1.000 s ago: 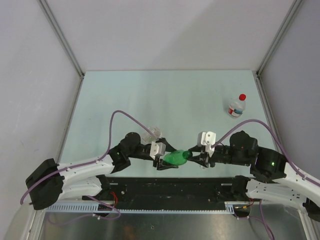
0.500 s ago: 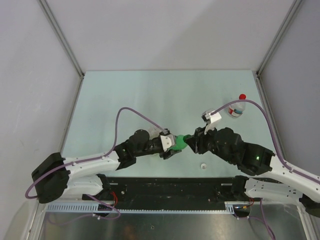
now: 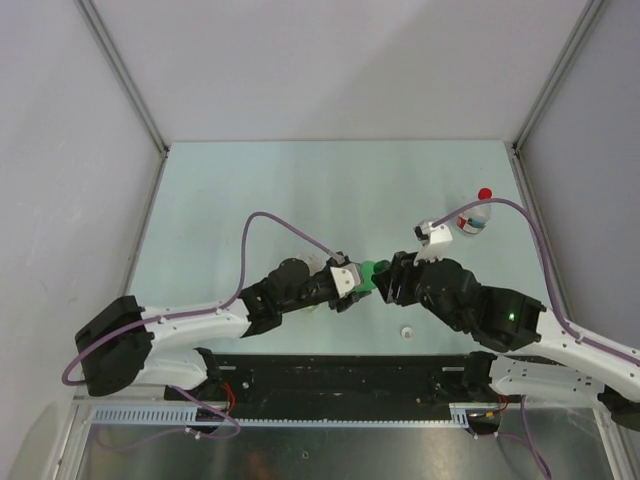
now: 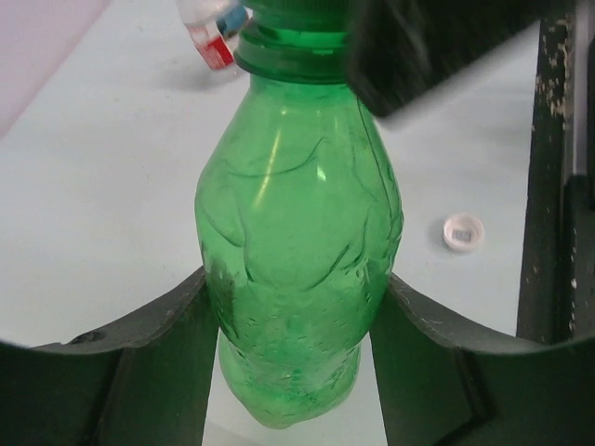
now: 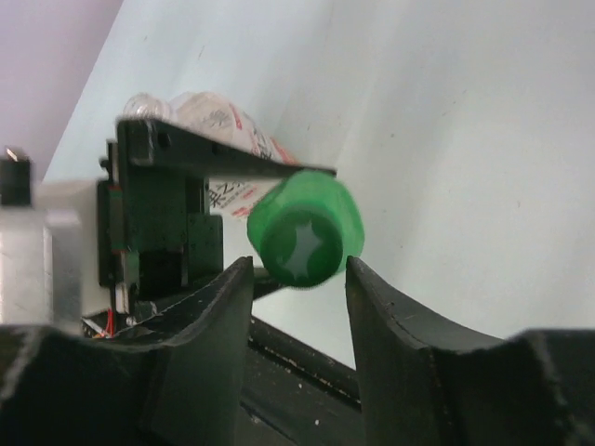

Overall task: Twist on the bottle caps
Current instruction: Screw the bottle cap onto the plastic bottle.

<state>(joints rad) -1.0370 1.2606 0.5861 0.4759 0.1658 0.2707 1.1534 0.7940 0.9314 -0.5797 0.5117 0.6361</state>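
1. Facing the right wrist cam end-on, green cap (image 5: 307,230) is small, round and bright green, w/ a pale star-shaped glint on its top face. It sits on the neck of the green bottle (image 4: 297,269); can't tell how far it is threaded.
2. Red cap (image 3: 485,194) is on the red-labelled bottle (image 3: 472,218), which stands far right on the table (image 3: 300,190). White cap (image 3: 407,331) lies loose on the table, open side up in left wrist view.
3. Left wrist view shows bottle body, neck ring and white cap; the green cap is mostly hidden there behind the dark right gripper (image 5: 297,269).
4. Right wrist view shows the green cap's top and a clear labelled bottle (image 5: 214,116) behind the left gripper (image 4: 297,288). Neither is clear in the top view.
5. Top view alone shows both arms meeting mid-table, w/ the green bottle held off the surface between them.
6. Left gripper is clamped on the green bottle's lower body, one finger each side.
7. Green cap sits between the right gripper's fingertips (image 5: 244,279), one tip each side. They are not pinching it.
8. White cap lies near the right gripper, toward the arm bases. Red cap is well apart from both grippers.
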